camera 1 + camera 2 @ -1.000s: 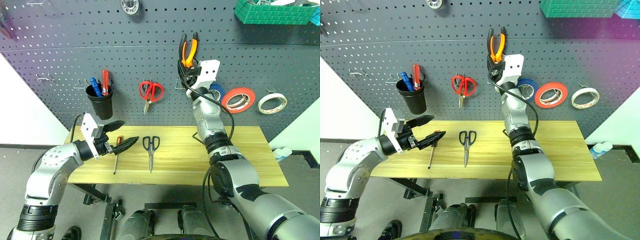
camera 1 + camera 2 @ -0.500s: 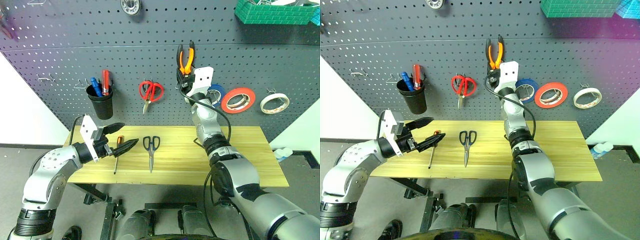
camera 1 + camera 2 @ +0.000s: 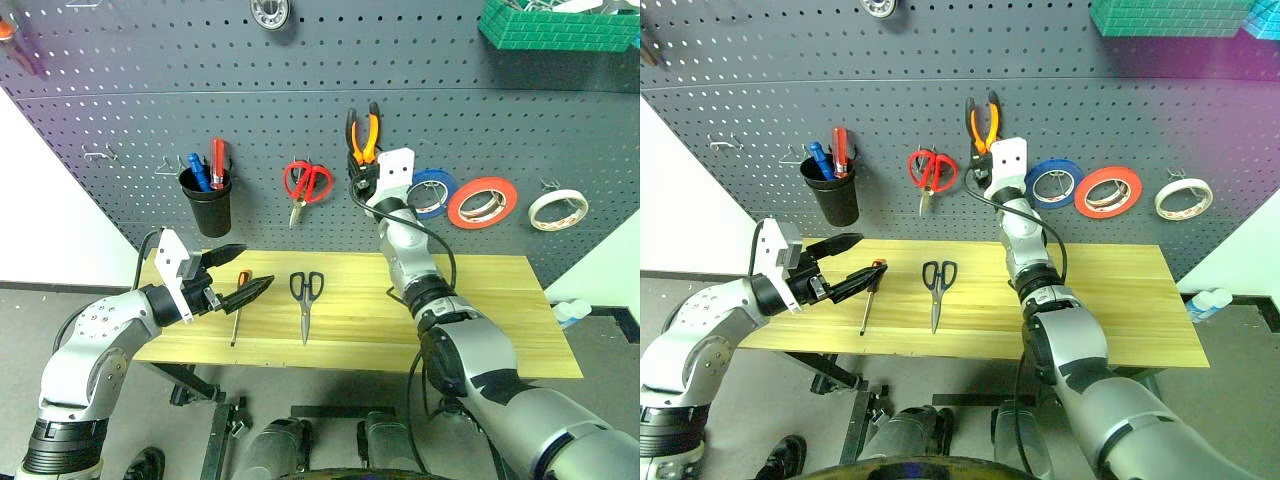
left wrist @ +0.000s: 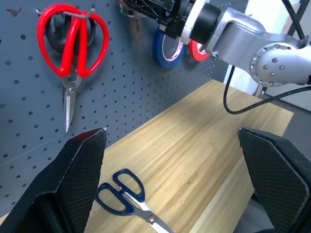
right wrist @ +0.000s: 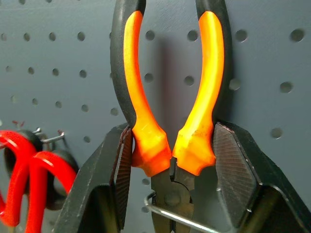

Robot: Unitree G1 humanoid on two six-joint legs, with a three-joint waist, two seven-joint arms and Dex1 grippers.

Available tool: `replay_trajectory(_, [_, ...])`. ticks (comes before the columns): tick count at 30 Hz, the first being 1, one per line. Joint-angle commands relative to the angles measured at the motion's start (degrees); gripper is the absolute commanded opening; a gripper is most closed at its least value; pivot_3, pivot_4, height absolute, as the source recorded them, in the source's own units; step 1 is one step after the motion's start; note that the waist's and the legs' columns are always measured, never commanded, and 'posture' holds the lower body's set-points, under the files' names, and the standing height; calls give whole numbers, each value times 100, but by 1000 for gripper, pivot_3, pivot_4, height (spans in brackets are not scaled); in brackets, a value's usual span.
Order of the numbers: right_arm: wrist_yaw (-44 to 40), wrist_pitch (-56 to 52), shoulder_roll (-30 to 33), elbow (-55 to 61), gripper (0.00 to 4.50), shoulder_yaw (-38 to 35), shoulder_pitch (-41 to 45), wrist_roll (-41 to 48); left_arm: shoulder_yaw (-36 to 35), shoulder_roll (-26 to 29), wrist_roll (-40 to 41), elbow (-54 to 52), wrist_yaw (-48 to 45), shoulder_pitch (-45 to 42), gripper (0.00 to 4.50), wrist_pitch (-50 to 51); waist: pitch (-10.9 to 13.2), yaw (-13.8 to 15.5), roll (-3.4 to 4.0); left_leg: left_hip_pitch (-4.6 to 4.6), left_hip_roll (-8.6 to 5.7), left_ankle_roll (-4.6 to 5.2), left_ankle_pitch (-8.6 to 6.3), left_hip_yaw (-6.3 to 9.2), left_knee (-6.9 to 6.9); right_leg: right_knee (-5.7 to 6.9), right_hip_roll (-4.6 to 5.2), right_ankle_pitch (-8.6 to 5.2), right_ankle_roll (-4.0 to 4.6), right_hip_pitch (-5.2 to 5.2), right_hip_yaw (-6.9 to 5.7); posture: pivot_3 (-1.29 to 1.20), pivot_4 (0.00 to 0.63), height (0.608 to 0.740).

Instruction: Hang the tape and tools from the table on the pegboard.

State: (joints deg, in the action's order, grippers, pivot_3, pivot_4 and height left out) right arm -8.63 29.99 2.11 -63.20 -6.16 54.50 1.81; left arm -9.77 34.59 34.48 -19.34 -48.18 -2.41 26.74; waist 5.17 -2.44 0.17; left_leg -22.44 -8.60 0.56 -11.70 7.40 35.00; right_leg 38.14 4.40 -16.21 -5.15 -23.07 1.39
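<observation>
Head views: the right tool (image 3: 358, 168) sits lower on the dark grey perforated pegboard (image 3: 130, 110) than a second ago, and the small orange-and-black pliers (image 3: 364, 136) it carries have come down with it; the pliers' long axis is upright, handles pointing up, nose down behind the tool. The left tool (image 3: 243, 274) has kept its place over the near-left part of the light wooden plank surface (image 3: 480, 310), its two black fingers spread wide and holding nothing. On the surface the slim screwdriver with the orange-and-black end (image 3: 237, 306) lies with its long axis running front to back, coloured end toward the pegboard; just beside it the scissors with dark blue-black finger loops (image 3: 305, 300) lie the same way, loops toward the pegboard, blades toward the near edge. The thin whitish-cream tape roll (image 3: 558, 209) hangs on the pegboard at far right, beside a red-orange roll (image 3: 481, 201) and a blue roll (image 3: 432, 192). Left wrist view: the wide-spread fingers (image 4: 73, 189) frame the dark-looped scissors on the surface and red-looped scissors (image 4: 72, 51) hanging blades down. Right wrist view: both pads (image 5: 122, 167) touch the pliers' orange grips low down, clamped on them from either side; handles rise straight up, and a wire hook (image 5: 177, 216) crosses at the pivot.
</observation>
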Motion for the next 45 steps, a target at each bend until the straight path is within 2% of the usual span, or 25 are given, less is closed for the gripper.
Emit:
replay_trajectory(1, [-7,94,-15,108,3714,-71,98,97,-80,47,100,-231,21,-47,4500,1,0,2,0,0,0,0,0,0,-1,0,0,0,0,-1,0,34,57,740])
replay_trajectory(3, [13,99,-6,103,4375,-65,108,94,-65,36,78,-218,18,-67,4500,-9,0,2,0,0,0,0,0,0,-2,0,0,-1,1,-1,0,35,54,740])
replay_trajectory(4, [11,104,-5,105,4479,-59,113,94,-58,37,63,-213,14,-74,4500,-19,0,2,0,0,0,-1,0,0,-3,0,0,-1,2,-1,0,35,50,740])
replay_trajectory(14, [63,169,-28,297,4479,-105,105,169,-39,18,93,-335,126,-103,4500,63,0,4,0,0,1,-2,0,0,-4,-1,-1,-1,2,-1,0,38,47,740])
replay_trajectory(28, [-54,304,-93,2585,4479,253,-682,98,-3,27,193,-281,125,-211,4500,206,0,12,0,0,1,-2,-1,0,-9,-1,-1,-3,4,-3,0,16,57,740])
replay_trajectory(33, [-334,-96,-38,3385,4479,321,-1051,307,58,5,123,-247,116,-282,4500,186,0,24,0,0,2,-3,-1,0,-9,-1,0,-4,6,-3,0,13,58,740])
replay_trajectory(36, [-687,-861,81,4262,4479,227,-1411,882,71,1,82,-193,110,-305,4500,153,1,33,-1,0,2,-2,-1,1,-11,-3,1,-5,8,-3,0,8,60,740])
replay_trajectory(41, [-1339,-3038,450,6174,4479,101,-2124,2617,59,-7,90,-73,72,-328,4500,109,11,104,2,-3,2,0,-3,1,-13,-4,5,-15,21,-5,0,-15,66,740])
replay_trajectory(45, [-1998,-4050,1372,6879,4479,83,-3059,2896,145,-78,55,43,74,-404,4500,39,13,199,-3,-4,4,-6,-13,0,-13,-12,10,-31,29,1,-3,-26,72,740])
